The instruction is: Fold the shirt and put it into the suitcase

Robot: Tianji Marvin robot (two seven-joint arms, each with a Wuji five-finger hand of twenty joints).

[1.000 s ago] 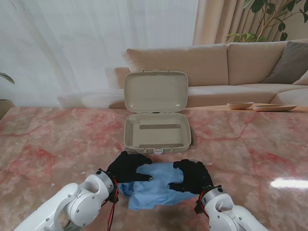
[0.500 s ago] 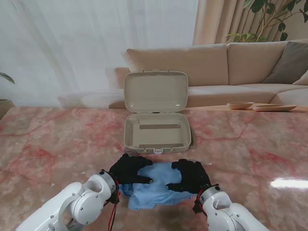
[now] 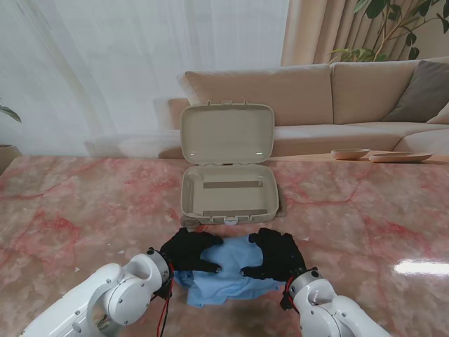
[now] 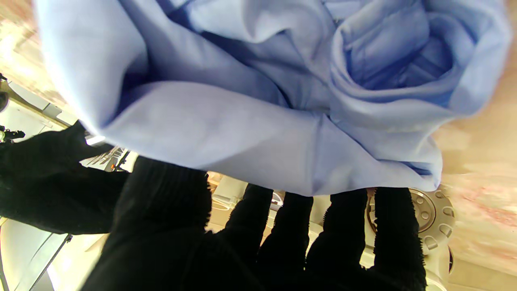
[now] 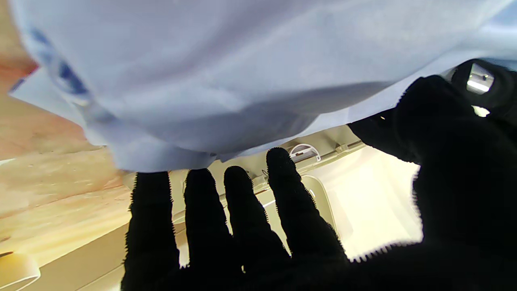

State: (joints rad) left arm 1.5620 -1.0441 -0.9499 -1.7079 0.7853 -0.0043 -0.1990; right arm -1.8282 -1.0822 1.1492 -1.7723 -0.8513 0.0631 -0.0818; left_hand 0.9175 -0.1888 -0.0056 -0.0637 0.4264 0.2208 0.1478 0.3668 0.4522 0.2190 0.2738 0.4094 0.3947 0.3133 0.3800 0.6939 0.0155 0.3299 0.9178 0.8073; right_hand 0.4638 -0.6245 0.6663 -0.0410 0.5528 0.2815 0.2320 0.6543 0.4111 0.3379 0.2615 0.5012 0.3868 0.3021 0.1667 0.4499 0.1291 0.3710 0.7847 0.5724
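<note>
The light blue shirt (image 3: 228, 279) lies bunched in a crumpled bundle on the pink marble table, just in front of the open beige suitcase (image 3: 186, 200). Both black-gloved hands are open at its sides: my left hand (image 3: 188, 249) on its left part, my right hand (image 3: 278, 254) on its right part, thumbs on top and fingers over the far edge. In the left wrist view the shirt (image 4: 242, 101) is in rolled folds against the fingers (image 4: 282, 230). In the right wrist view the shirt (image 5: 202, 72) sits over the fingers (image 5: 242, 210), with the suitcase tray (image 5: 375, 202) beyond.
The suitcase lid (image 3: 226, 133) stands upright at the far side of its tray. The marble table (image 3: 365, 210) stretches to both sides. A beige sofa (image 3: 337, 91) sits behind it, and shallow wooden dishes (image 3: 351, 153) rest at the far right.
Both hands have stayed about where they were at the shirt bundle, my left hand a little lower, and both have opened a little wider.
</note>
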